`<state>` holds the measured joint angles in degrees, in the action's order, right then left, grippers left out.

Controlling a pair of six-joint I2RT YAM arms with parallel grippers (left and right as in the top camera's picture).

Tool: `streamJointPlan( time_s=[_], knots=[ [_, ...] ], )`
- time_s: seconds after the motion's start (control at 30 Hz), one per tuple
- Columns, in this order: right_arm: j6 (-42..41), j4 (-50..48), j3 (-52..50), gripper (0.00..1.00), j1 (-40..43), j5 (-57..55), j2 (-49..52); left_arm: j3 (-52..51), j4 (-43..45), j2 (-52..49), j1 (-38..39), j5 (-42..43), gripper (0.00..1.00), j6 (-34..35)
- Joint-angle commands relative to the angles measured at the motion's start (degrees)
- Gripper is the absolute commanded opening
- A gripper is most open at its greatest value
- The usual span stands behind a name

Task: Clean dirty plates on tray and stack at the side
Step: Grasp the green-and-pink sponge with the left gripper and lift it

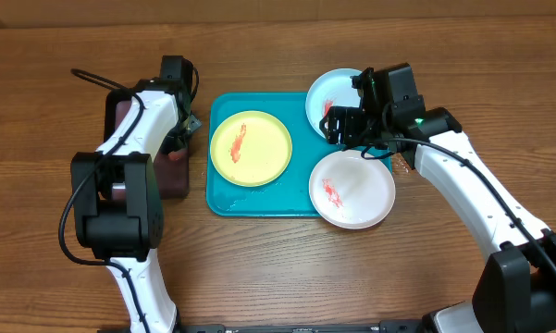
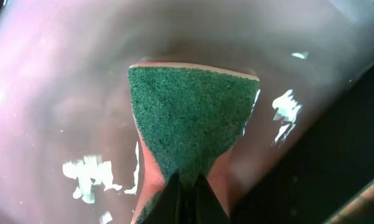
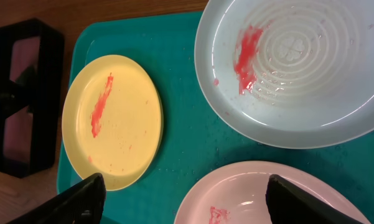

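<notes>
The turquoise tray [image 1: 259, 202] holds a yellow-green plate [image 1: 250, 148] on its left, a light blue plate [image 1: 326, 95] at the back right and a white plate [image 1: 353, 190] over its front right rim. All three carry red-orange smears. My right gripper [image 1: 353, 125] hovers open and empty between the blue and white plates. In the right wrist view the gripper [image 3: 185, 190] is above the tray [image 3: 180, 140], with the yellow plate [image 3: 112, 118], blue plate [image 3: 299, 74] and white plate [image 3: 261, 193] below. My left gripper [image 2: 187, 190] is shut on a green scouring sponge [image 2: 190, 118] inside the black tray.
The small black tray [image 1: 171, 171] with a pinkish-brown wet inside [image 2: 50, 93] stands just left of the turquoise tray; it also shows in the right wrist view [image 3: 18, 93]. My left arm [image 1: 134, 129] reaches over it. Bare wooden table [image 1: 305, 268] lies in front.
</notes>
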<state>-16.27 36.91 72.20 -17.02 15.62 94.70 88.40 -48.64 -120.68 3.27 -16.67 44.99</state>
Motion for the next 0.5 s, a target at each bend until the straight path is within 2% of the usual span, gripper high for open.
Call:
streamJointPlan(
  time_s=[0.0, 0.33, 0.47],
  knots=[
    [0.0, -0.4, 1.3, 0.82, -0.1, -0.6, 0.0, 1.7, -2.1, -0.4, 0.1, -0.3, 0.04, -3.9],
    [0.0, -0.9, 1.3, 0.82, -0.1, -0.5, 0.0, 17.1, -15.9, 5.7, 0.5, -1.6, 0.04, -8.0],
    [-0.4, -1.4, 1.3, 0.82, -0.1, -0.5, 0.0, 20.7, -17.5, 7.9, 2.3, 4.0, 0.04, -15.1]
  ],
)
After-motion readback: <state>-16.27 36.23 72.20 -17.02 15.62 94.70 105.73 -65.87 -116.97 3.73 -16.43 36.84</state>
